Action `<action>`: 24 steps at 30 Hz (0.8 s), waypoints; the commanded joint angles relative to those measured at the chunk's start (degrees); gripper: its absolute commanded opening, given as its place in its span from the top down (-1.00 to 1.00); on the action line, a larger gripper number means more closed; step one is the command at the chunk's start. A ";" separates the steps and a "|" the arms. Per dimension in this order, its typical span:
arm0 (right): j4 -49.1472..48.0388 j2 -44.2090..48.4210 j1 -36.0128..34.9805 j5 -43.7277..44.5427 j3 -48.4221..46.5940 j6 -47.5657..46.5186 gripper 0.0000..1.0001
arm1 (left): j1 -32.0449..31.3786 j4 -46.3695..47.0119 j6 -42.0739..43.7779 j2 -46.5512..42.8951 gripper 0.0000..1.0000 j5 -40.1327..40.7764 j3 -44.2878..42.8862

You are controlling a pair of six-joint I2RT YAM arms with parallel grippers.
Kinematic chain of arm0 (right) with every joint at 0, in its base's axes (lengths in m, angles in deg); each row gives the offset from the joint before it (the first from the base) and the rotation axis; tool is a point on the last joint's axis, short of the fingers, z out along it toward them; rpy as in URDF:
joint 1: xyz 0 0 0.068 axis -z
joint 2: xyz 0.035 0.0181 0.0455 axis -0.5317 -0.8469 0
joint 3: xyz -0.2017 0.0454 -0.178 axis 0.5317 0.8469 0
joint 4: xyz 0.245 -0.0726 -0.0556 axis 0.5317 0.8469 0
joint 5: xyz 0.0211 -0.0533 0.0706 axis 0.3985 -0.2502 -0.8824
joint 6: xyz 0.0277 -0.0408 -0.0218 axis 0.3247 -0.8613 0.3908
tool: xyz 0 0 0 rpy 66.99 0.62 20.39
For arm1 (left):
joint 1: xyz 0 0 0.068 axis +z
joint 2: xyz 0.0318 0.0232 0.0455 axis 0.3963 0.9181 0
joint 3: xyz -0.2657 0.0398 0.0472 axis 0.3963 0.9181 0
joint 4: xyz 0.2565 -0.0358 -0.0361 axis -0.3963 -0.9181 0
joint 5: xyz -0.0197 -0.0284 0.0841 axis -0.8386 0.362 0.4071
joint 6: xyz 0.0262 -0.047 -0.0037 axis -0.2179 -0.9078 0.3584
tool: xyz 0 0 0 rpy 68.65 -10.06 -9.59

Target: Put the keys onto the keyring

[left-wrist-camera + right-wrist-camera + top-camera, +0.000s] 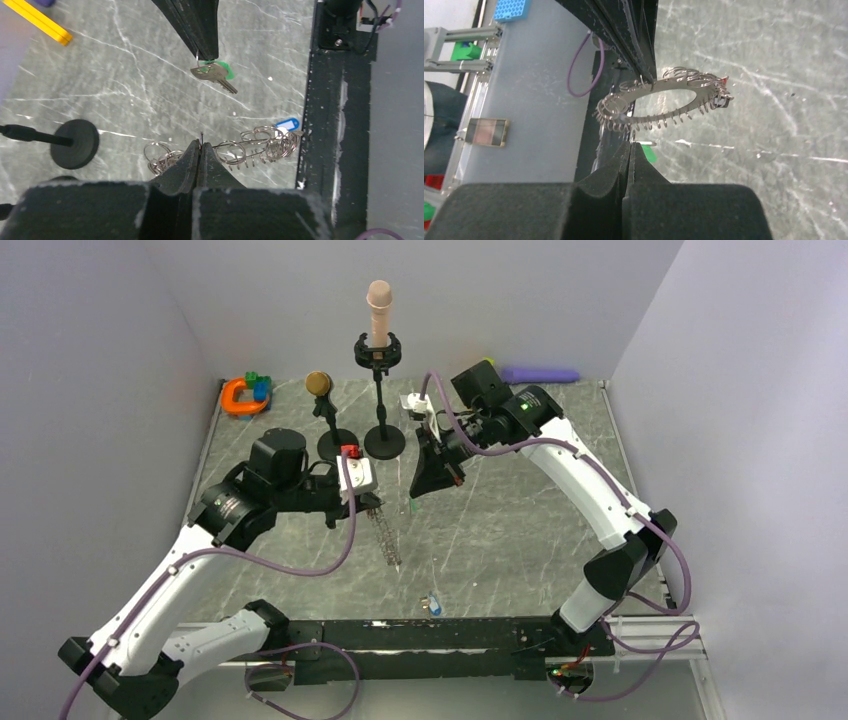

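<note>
Looking from above, you have the left gripper (374,504) pinched fully shut on the rim of the keyring (388,537), which hangs edge-down from its tips over the table (520,540), nearer the arms than the stand bases (385,443). Your right gripper (414,492) is closed just as tight on the small wire loop of the green key (214,73), holding it in the air just beside the ring and apart from it. A blue tag (434,605) lies on the table near your arm bases.
</note>
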 commanded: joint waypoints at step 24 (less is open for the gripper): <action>0.67 4.13 -2.71 -6.30 4.15 -2.46 1.00 | 5.14 23.44 -30.08 -6.83 1.00 -25.03 12.04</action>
